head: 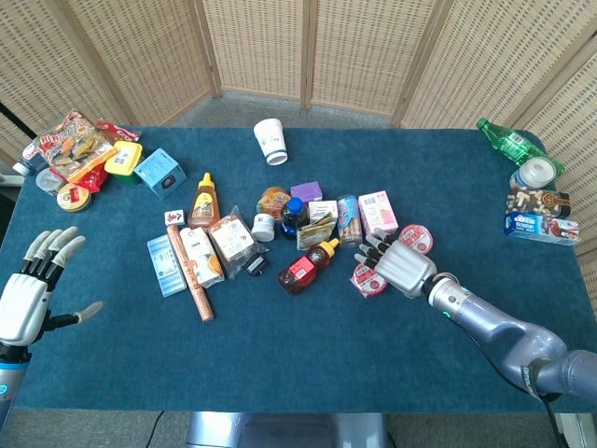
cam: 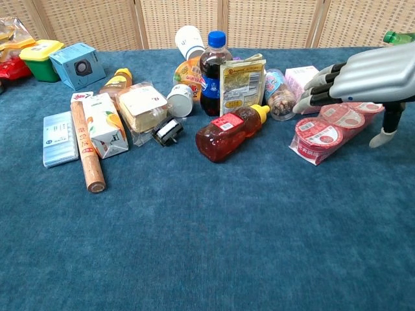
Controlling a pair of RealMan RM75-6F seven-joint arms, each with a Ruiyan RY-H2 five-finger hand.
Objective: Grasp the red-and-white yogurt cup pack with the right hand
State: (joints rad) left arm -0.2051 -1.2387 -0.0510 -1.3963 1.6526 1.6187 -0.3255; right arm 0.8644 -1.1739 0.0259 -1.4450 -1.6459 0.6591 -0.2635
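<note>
**A:** What lies at the far left?

**B:** The left hand [head: 23, 303], grey and white with a hard moulded shell, hovers beside the edge of the napped blue felt-covered table [head: 280, 373]. Its fingers are spread wide and it holds nothing.

**A:** And moving rightward across the cloth?

**B:** A flat pale-blue rectangular packet [cam: 59, 137] lies beside a slim brown cylindrical roll [cam: 86, 153]; just beyond that is a small white-and-orange cardboard juice carton [cam: 104, 133]. Farther along, an amber squeeze bottle with a yellow cap and red label [cam: 228, 131] lies on its side. Behind it stands a dark cola bottle with a blue screw cap [cam: 213, 71], with a glossy yellow printed pouch [cam: 242, 83] propped against it.

**A:** Where is the task's object?

**B:** The red-and-white yogurt cup pack [cam: 335, 125], round foil-lidded cups in clear crinkled film, lies flat right of the squeeze bottle, in front of a pale pink cardboard box [head: 377, 213].

**A:** How does the right hand stand?

**B:** The right hand [cam: 363, 72], with a smooth metallic back and dark segmented fingers, is poised palm-down over the pack. Its fingers are extended and apart, its thumb hanging beside the pack's right end. It grips nothing; whether it touches the pack cannot be told.
</note>
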